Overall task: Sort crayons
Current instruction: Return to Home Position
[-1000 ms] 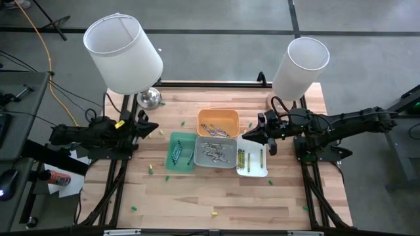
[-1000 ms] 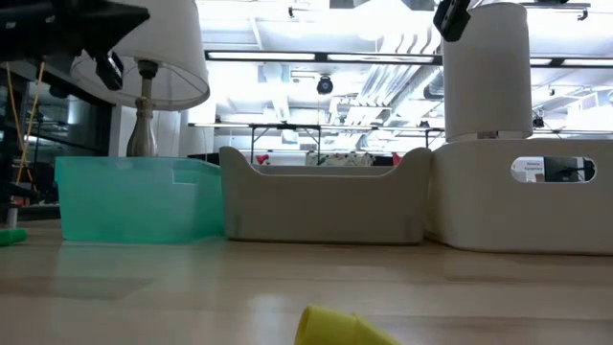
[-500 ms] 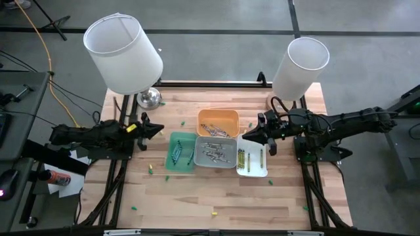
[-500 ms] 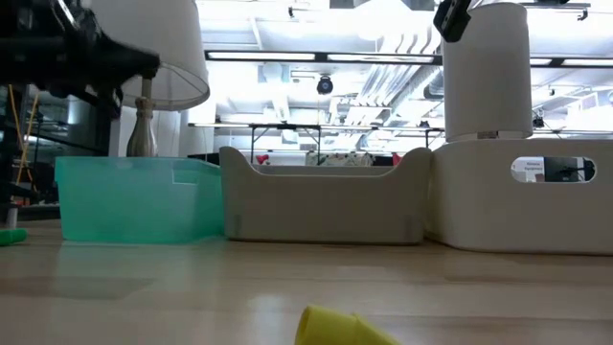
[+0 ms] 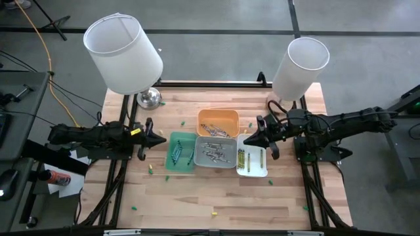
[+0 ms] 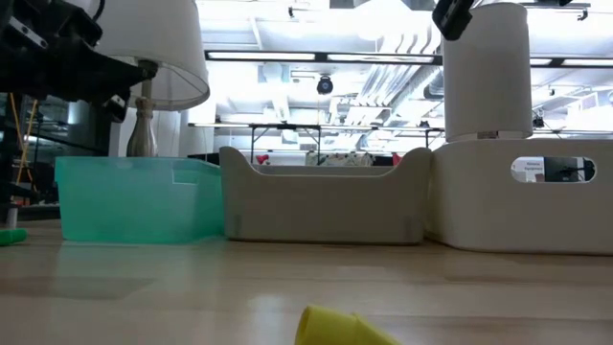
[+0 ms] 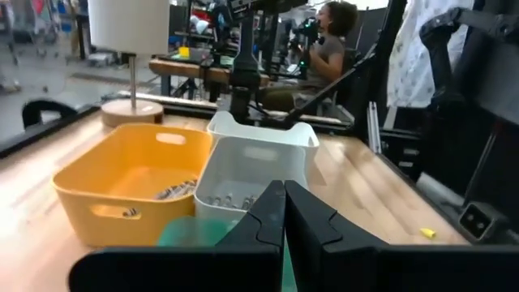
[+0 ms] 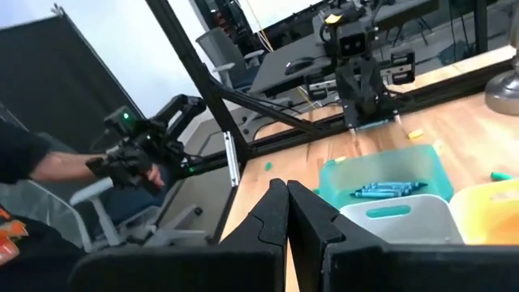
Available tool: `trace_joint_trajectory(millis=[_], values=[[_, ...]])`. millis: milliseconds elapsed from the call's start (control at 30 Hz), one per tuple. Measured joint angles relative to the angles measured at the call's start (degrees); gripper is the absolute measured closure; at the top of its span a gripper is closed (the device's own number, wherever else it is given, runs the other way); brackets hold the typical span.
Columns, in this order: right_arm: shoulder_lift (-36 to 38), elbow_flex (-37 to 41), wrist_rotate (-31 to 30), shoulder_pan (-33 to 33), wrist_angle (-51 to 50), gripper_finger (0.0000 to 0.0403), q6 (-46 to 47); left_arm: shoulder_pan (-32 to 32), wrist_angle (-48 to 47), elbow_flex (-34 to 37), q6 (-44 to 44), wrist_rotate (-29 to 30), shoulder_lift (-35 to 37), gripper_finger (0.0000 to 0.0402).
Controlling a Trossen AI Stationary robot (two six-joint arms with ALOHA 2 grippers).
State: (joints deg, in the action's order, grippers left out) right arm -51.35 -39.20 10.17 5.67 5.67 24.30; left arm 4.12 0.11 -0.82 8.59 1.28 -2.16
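Note:
Four trays stand together mid-table: orange, green with green crayons, grey with silver crayons, white with yellow crayons. Small loose plastic pieces lie on the wood, such as a yellow one and a green one. My left gripper is shut and shows nothing between its fingertips, just left of the green tray. My right gripper is shut with nothing showing in it, over the white tray's far left corner.
Two white-shaded lamps stand at the far corners, left and right. More small plastic pieces lie near the front edge and at the right. A yellow plastic piece lies close to the low camera. A person sits beyond the table.
My left gripper has gone toward the table's near edge and a little toward the green tray, staying shut.

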Motion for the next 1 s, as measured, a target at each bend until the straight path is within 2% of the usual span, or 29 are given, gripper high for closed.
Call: trace_joint_trajectory(millis=[100, 267, 500, 700, 900, 1000], values=[[0.18, 0.0, 0.14, 0.0, -0.35, 0.0402, -2.19, -0.02, 0.06, 0.0, -2.26, 0.04, 0.05, 0.0402], [3.41, 0.0, 2.13, 0.0, -1.87, 0.0402, -5.92, -0.02, 0.1, 0.0, -0.16, 0.37, 0.07, 0.0402], [13.83, 0.0, 1.8, 0.0, -14.08, 0.0402, -10.26, -0.02, 0.12, 0.0, 0.25, 0.44, 0.07, 0.0402], [23.05, 0.0, -1.04, 0.0, -20.99, 0.0403, -14.64, -0.02, 0.15, 0.0, 0.25, 0.44, 0.07, 0.0402], [31.22, 4.69, -4.15, 0.0, -20.04, 0.0403, -15.32, -0.02, 0.15, 0.0, 0.25, 0.44, 0.07, 0.0402], [34.65, 10.53, -4.2, 0.0, -14.18, 0.0403, -13.5, -0.02, 0.15, 0.0, 0.25, 0.44, 0.07, 0.0402]])
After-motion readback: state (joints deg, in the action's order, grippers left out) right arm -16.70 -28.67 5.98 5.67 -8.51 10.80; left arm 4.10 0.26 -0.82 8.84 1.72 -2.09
